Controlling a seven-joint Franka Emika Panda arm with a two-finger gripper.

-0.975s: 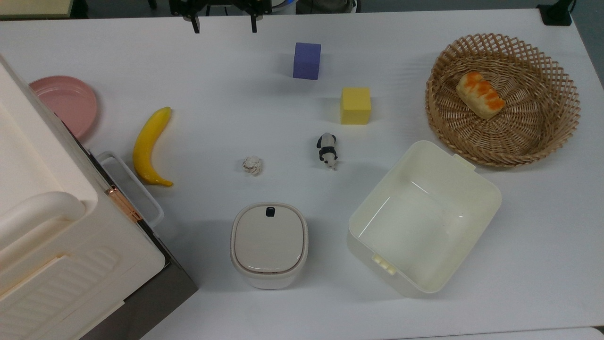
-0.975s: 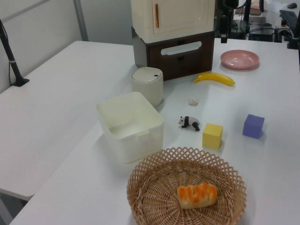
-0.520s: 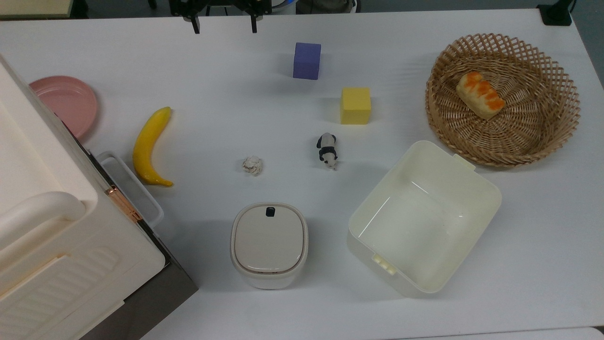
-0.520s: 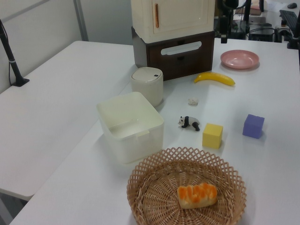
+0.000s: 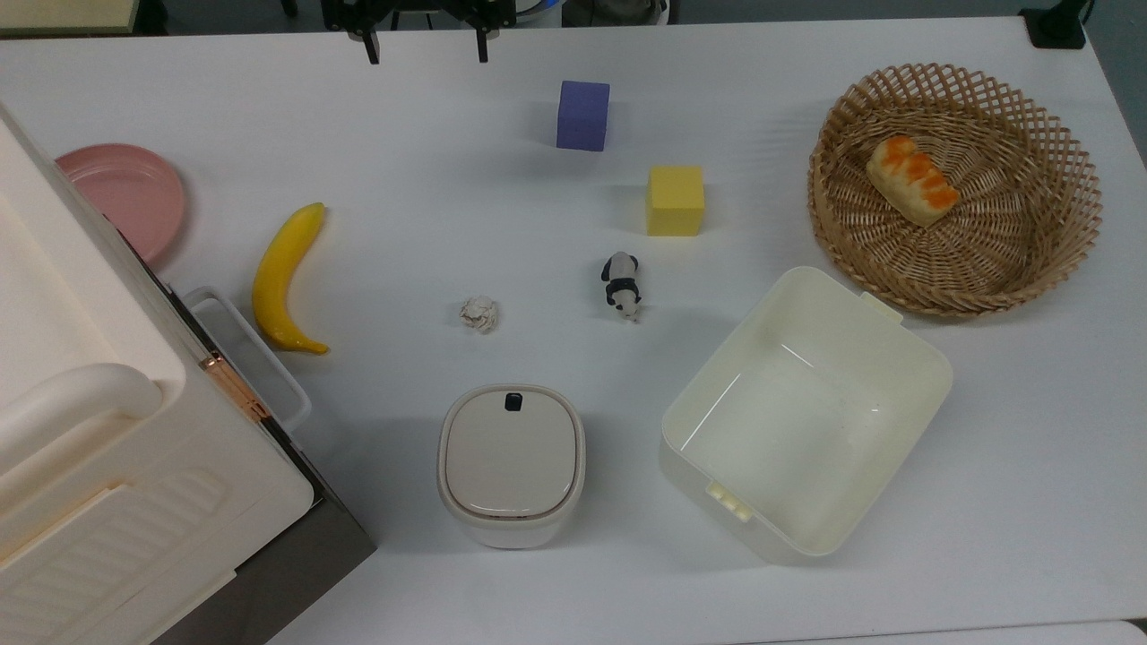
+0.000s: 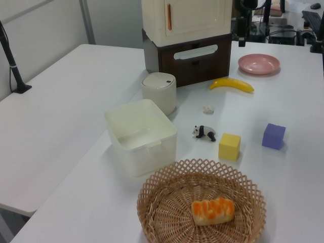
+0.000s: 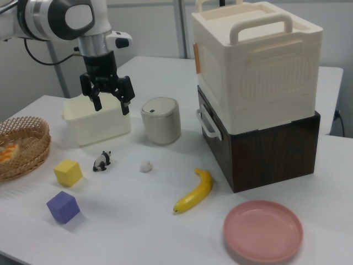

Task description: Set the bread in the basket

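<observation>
Bread [image 5: 912,180]: small oblong toy loaf, pale cream sides, glossy orange-brown segmented top; lies on its side inside the basket [image 5: 1039,260], on the woven spiral base, toward the rim nearer the desk's centre. Basket: round, shallow, tan wicker with open lattice rim; stands by the desk [image 5: 358,161] corner at the top view's upper right. Cream plastic tub [image 5: 806,412]: rectangular, smooth, rounded corners, just beside the basket, possibly touching its rim. Lidded bin [image 5: 511,464]: squat, off-white, rounded-square top. Yellow cube [image 5: 676,200] and purple cube [image 5: 582,115]: matte, foam-like, mid-desk. Panda figurine [image 5: 621,284]; crumpled paper ball [image 5: 479,313]; banana [image 5: 285,278], smooth yellow; pink plate [image 5: 121,193], round; cream storage box [image 7: 256,61] with handles atop a dark wooden drawer unit [image 7: 270,149]. Gripper [image 7: 110,102]: black two-finger pincer, spread wide, holding nothing, hanging above the desk in the right view, clear of all items.
</observation>
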